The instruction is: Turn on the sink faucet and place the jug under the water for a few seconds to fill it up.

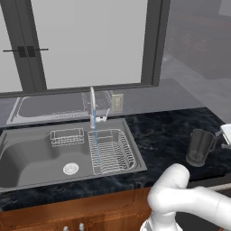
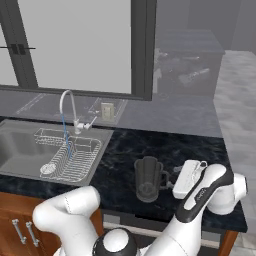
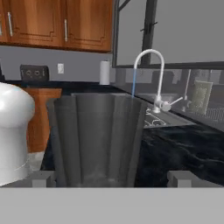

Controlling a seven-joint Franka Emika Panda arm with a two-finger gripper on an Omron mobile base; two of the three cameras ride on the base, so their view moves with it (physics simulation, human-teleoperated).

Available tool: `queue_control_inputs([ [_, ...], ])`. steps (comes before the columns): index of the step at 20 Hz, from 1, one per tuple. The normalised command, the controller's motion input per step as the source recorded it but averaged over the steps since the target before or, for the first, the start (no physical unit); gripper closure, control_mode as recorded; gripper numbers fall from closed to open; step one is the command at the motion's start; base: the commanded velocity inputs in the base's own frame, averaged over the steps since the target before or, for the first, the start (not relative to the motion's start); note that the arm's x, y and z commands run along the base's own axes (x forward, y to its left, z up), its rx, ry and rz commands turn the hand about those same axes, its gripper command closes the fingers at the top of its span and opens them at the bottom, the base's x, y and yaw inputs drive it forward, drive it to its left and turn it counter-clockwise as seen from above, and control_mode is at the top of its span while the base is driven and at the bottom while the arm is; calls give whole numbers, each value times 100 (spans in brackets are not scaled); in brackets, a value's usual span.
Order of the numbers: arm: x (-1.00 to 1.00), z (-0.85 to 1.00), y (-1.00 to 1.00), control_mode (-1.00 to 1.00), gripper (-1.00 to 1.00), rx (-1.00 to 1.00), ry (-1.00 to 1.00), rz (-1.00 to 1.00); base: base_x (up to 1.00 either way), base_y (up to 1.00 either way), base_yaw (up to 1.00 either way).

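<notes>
The sink faucet [image 1: 92, 106] [image 2: 67, 106] [image 3: 151, 59] runs. A thin blue stream of water [image 1: 95, 140] [image 2: 65, 135] [image 3: 132, 83] falls into the wire rack in the sink [image 1: 27, 153] [image 2: 15, 145]. The dark translucent jug [image 1: 200, 146] [image 2: 148, 178] [image 3: 96, 140] stands upright on the black counter, well to the right of the sink. My gripper [image 2: 171, 181] [image 3: 111, 179] is at the jug's right side, level with it. It is open, with the fingertips by the jug's handle, still short of its body.
Wire dish racks [image 1: 110, 151] sit in the sink's right half. The sink's grey reflection shows in the shiny backsplash behind it under the window. A wall outlet [image 1: 117, 103] is beside the faucet. The black counter [image 1: 167, 131] runs between sink and jug.
</notes>
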Motion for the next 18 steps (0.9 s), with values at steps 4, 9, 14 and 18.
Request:
queue_control_inputs([
  [4,45,-23,-16,-100,-100,0,0,-7,0,0,0],
  [9,41,-21,-30,-100,-100,0,0,0,0,0,0],
  [14,29,-28,-26,-100,-100,0,0,0,0,0,0],
  [18,21,-37,-22,-100,-100,0,0,0,0,0,0],
])
